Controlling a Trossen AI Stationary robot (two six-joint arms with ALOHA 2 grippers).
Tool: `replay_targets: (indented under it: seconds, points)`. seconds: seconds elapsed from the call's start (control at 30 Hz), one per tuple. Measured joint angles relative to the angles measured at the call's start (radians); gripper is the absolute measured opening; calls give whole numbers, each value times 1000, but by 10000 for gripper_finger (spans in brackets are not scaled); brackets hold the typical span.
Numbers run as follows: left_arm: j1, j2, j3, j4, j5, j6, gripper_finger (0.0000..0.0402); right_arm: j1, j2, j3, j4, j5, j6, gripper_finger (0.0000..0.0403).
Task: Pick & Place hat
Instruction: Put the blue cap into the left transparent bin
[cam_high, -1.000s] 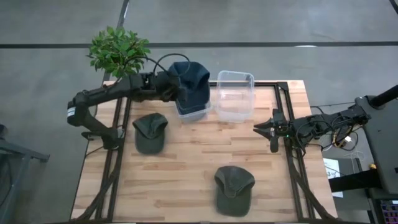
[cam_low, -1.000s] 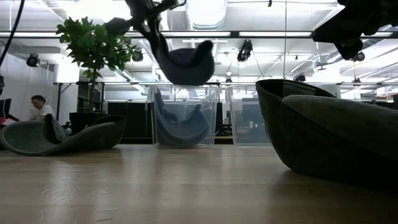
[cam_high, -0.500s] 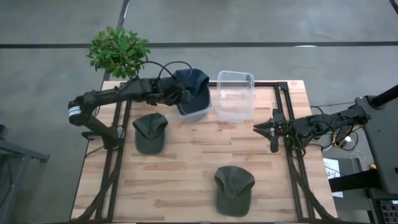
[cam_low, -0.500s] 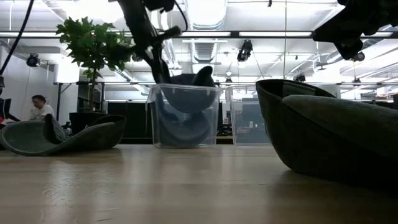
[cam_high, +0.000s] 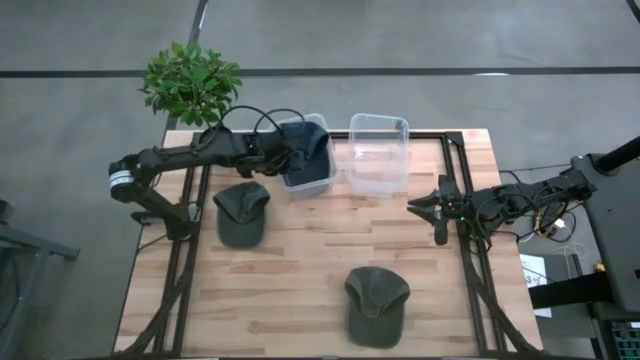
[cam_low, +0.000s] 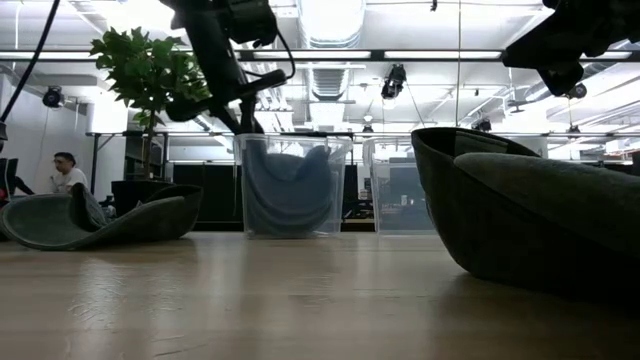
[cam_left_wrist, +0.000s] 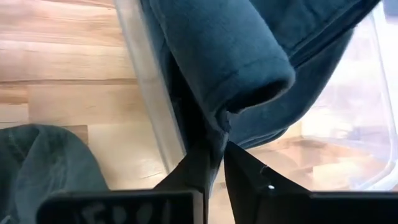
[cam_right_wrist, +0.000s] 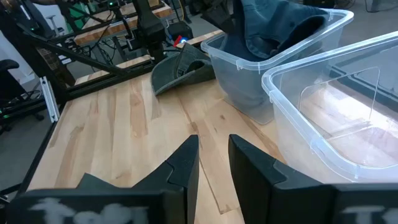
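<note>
A dark blue hat (cam_high: 312, 152) lies in the left clear bin (cam_high: 298, 186) at the table's far side, its crown bulging above the rim (cam_right_wrist: 283, 25). My left gripper (cam_high: 288, 160) reaches in over the bin's left wall, shut on this hat (cam_left_wrist: 249, 56). In the low view the blue cloth (cam_low: 290, 185) fills the bin below that gripper (cam_low: 246, 118). My right gripper (cam_high: 438, 208) waits open above the table's right edge, with nothing between its fingers (cam_right_wrist: 214, 155). My left gripper pinches a bunched fold of the blue hat's cloth (cam_left_wrist: 214, 132) between its two fingers, low on the side of the hat nearest the bin's left wall. The fingers slant downward from the table's left. The hat rests inside the bin, slack.
An empty clear bin (cam_high: 378, 152) stands right of the filled one. One green hat (cam_high: 241, 212) lies near the left arm's base, another (cam_high: 377, 303) at the near middle of the table. A potted plant (cam_high: 190, 82) stands at the far left corner.
My left gripper has gone down and a little toward the table's near edge with the blue hat. The hat hung above the left bin a second ago; it has sunk into the bin and lies there now.
</note>
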Motion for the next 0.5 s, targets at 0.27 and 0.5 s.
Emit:
replay_targets:
  seconds: [0.27, 0.5]
  points:
    - [0, -2, 0, 19, 0, 23, 44, 0, 0, 0, 1, 0, 1, 73]
    - [0, -4, 0, 18, 14, 114, 46, 0, 0, 0, 2, 0, 2, 69]
